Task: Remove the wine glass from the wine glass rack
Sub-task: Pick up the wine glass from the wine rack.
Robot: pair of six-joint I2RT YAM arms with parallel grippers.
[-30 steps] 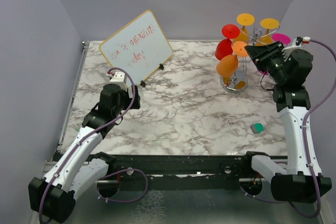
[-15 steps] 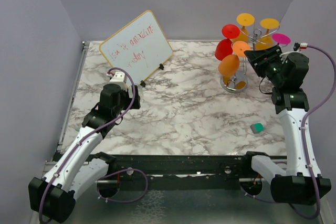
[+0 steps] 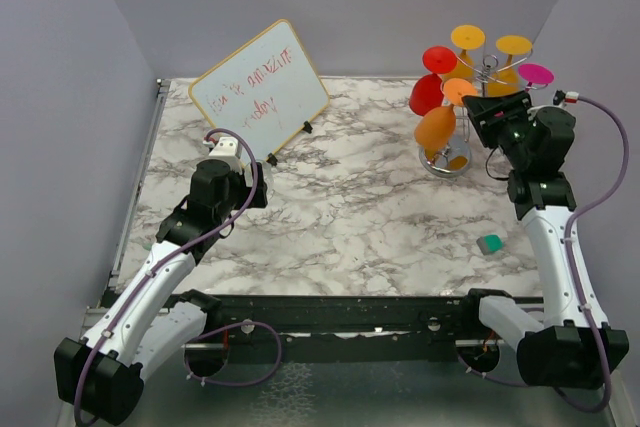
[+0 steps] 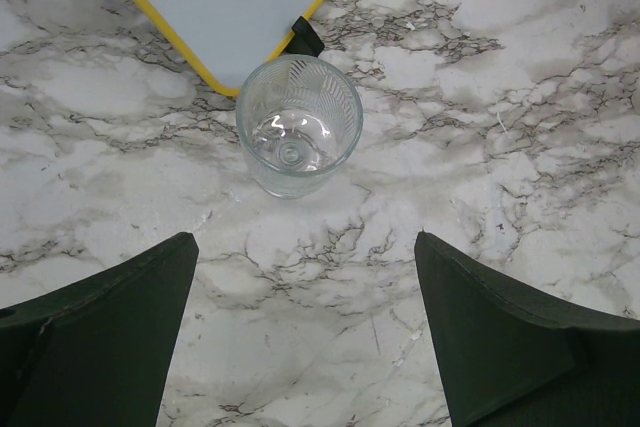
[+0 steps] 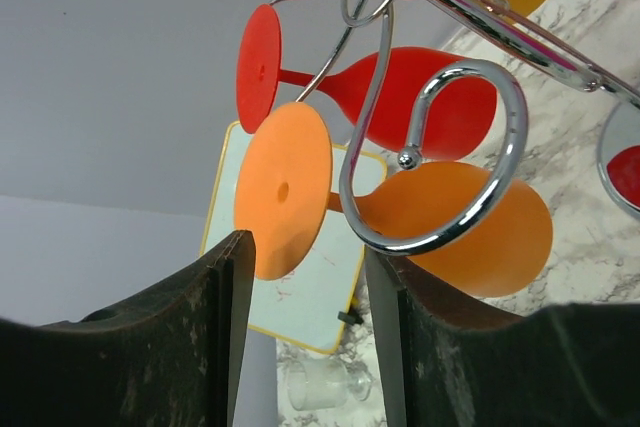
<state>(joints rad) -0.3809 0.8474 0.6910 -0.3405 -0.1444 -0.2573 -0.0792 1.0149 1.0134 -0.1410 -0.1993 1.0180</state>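
The right tool is raised off the worktop and stands right beside the wine glass rack. Its two fingers are parted and grip nothing. Just ahead of the gap between them is the flat round foot of the orange wine glass, and the stem runs on past the tool's tip toward the bowl. Whether either finger touches the glass cannot be told.

That glass is on the rack, hanging bowl-down from a chrome scroll arm on the side nearest the tool. Farther out from the tool, beyond the orange one, a red wine glass hangs the same way. Two yellow wine glasses hang on the far side of the rack, and the foot of a pink wine glass shows just behind the tool.

On the tool's near side, well apart from it, a small teal object lies on the worktop.

The left tool hovers low over the marble-patterned surface, its fingers spread wide and empty. Straight ahead of it sits a clear glass, its open mouth toward the wrist camera. The glass is just in front of the lower corner of a yellow-framed whiteboard with red writing — the board leans on its stand beyond the glass.
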